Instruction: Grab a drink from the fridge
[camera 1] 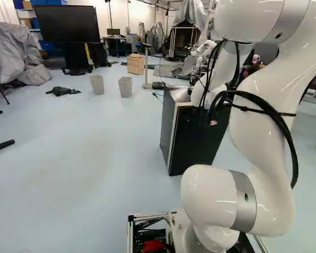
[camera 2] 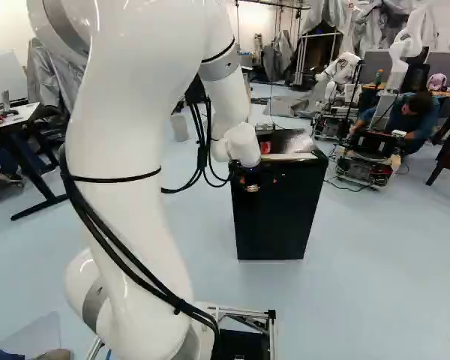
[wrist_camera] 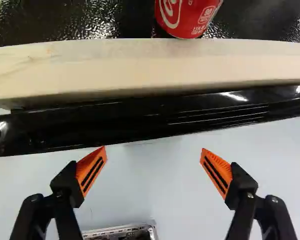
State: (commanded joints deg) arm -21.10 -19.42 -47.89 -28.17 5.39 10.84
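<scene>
Hovering near the black fridge (camera 2: 277, 217) and red can (wrist_camera: 186, 16), the gripper (camera 2: 253, 180) holds its 2 fingers (wrist_camera: 92, 170) apart.

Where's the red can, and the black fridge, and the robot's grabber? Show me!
Red can (wrist_camera: 186, 19): wrist view, on its red side.
Black fridge (camera 2: 276, 217): right base view, on the side facing the robot.
Gripper (wrist_camera: 153, 152): wrist view, midway between its open fingertips.

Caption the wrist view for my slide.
Open, empty claw just short of the black edge, a red can beyond the pale strip.
</scene>
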